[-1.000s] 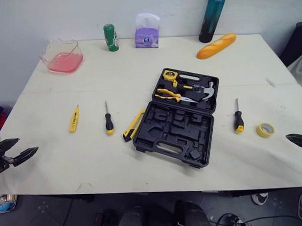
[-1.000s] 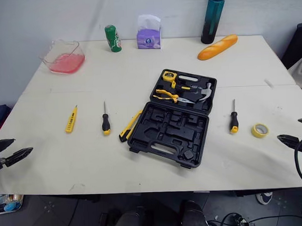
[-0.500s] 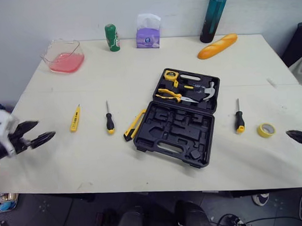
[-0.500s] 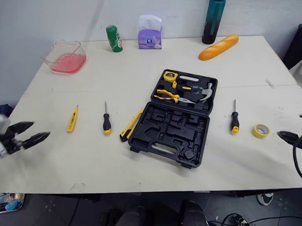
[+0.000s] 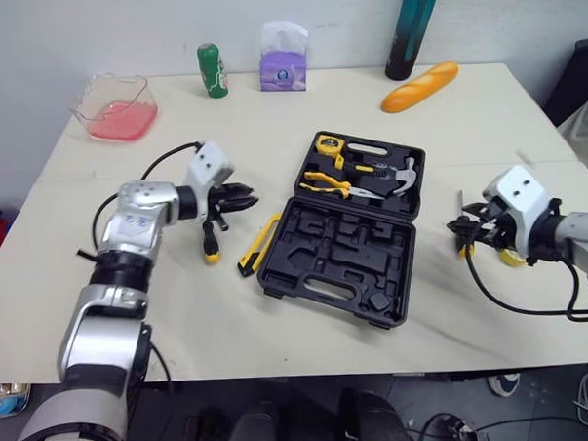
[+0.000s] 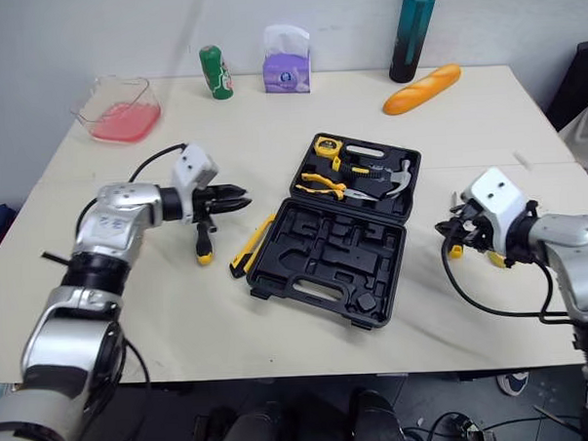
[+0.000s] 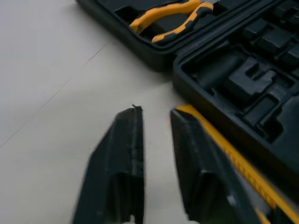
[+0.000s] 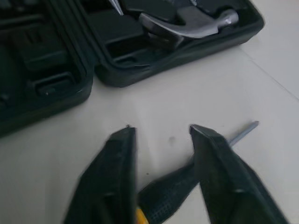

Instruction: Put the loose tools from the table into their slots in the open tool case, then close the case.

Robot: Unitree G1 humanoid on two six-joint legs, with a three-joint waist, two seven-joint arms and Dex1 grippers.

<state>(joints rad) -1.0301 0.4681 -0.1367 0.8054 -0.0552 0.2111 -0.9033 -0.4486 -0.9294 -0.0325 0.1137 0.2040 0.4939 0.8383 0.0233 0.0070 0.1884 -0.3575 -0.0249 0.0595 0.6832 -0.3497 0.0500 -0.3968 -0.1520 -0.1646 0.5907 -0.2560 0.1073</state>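
The black tool case lies open at mid-table; its lid half holds a tape measure, pliers and a hammer. A yellow utility knife lies against the case's left side. My left gripper hovers just above the black-and-yellow screwdriver, fingers narrowly open with nothing between them. My right gripper is open over the second screwdriver, whose black handle lies between the fingers. A yellow tape roll peeks out behind the right gripper.
Along the table's back stand a clear container with pink contents, a green can, a purple tissue pack, a teal bottle and a baguette. My left forearm lies across the table's left part.
Both arms have swung in from the table's front corners, the left to the left screwdriver and the right to the right one. Both pairs of fingers have narrowed.
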